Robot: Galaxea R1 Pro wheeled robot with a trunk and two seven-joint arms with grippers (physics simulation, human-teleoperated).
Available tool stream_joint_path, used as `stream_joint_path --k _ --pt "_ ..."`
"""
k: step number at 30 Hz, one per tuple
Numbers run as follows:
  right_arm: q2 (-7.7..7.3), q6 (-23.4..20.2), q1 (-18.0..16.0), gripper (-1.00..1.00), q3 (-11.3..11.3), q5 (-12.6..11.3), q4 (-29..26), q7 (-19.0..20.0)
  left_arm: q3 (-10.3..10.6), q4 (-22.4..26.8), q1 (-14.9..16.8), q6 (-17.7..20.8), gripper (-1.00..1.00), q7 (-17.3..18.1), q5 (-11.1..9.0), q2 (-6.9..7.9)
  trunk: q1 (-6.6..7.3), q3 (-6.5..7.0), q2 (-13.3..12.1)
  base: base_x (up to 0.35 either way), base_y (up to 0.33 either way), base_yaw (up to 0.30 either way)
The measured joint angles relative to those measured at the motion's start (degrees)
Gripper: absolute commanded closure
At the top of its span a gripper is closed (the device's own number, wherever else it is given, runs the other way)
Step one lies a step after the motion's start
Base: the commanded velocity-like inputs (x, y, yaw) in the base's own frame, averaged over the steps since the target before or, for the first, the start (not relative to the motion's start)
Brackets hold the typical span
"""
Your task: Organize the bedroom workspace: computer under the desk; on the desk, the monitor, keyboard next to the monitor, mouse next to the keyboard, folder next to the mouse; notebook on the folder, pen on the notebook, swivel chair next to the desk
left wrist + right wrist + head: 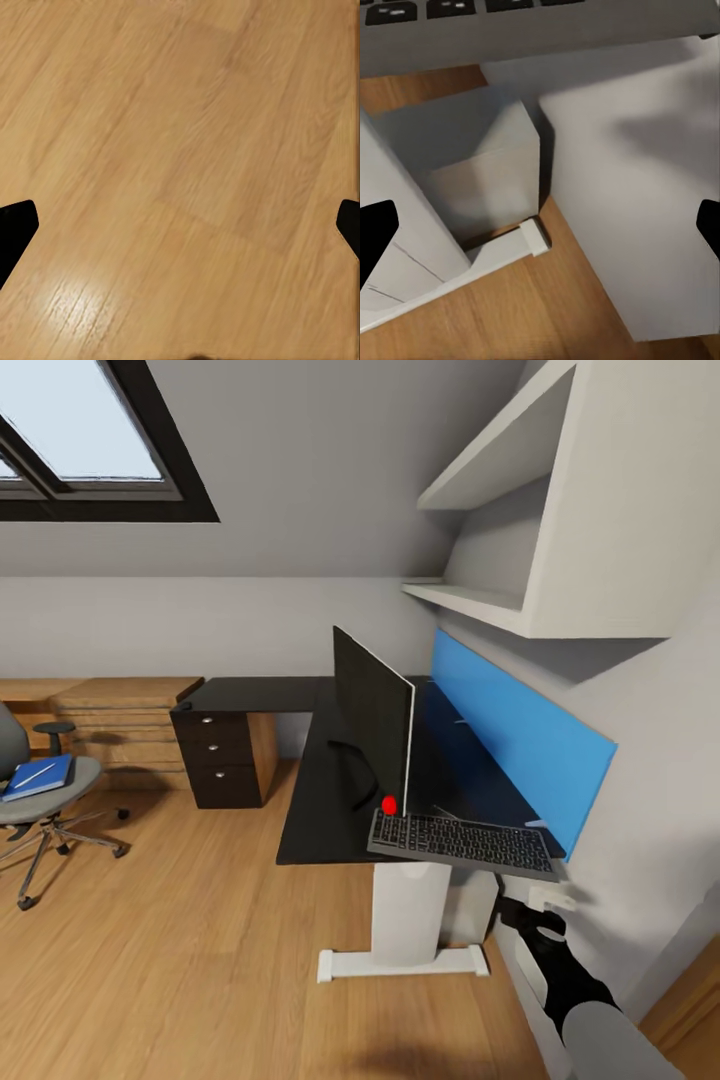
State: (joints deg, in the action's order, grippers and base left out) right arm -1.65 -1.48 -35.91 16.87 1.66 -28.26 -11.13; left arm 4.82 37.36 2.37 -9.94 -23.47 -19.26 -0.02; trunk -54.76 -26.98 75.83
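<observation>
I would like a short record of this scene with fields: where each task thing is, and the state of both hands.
monitor: upright on the desk, seen edge-on
keyboard: on the desk's near end beside the monitor, its near edge overhanging
folder: on the swivel chair seat, apart from the desk
pen: lying on the folder
left hand: open, over bare wooden floor
right hand: open, below the keyboard, near the white desk leg

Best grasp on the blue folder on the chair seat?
Pinch the folder at its long edge nearest the seat's front, coming from the open front of the swivel chair. It lies flat with the pen on top, so keep it level; backrest and armrest appear to block the other sides.
</observation>
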Motion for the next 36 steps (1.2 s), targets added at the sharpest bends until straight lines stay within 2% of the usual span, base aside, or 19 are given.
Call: stream_joint_path --k 31,36 --pt "-0.04 0.3 0.0 -1.00 -0.1 0.0 0.0 -0.1 0.0 0.0 0.0 0.0 -1.00 0.0 0.0 -0.04 0.00 0.00 0.0 0.091 -0.003 0.000" --pt "0.03 1.5 0.0 -1.00 -0.1 -0.1 -0.2 -0.1 0.0 0.0 0.0 0.0 -1.00 0.0 0.0 -0.04 -0.02 0.00 0.0 0.025 0.000 0.000"
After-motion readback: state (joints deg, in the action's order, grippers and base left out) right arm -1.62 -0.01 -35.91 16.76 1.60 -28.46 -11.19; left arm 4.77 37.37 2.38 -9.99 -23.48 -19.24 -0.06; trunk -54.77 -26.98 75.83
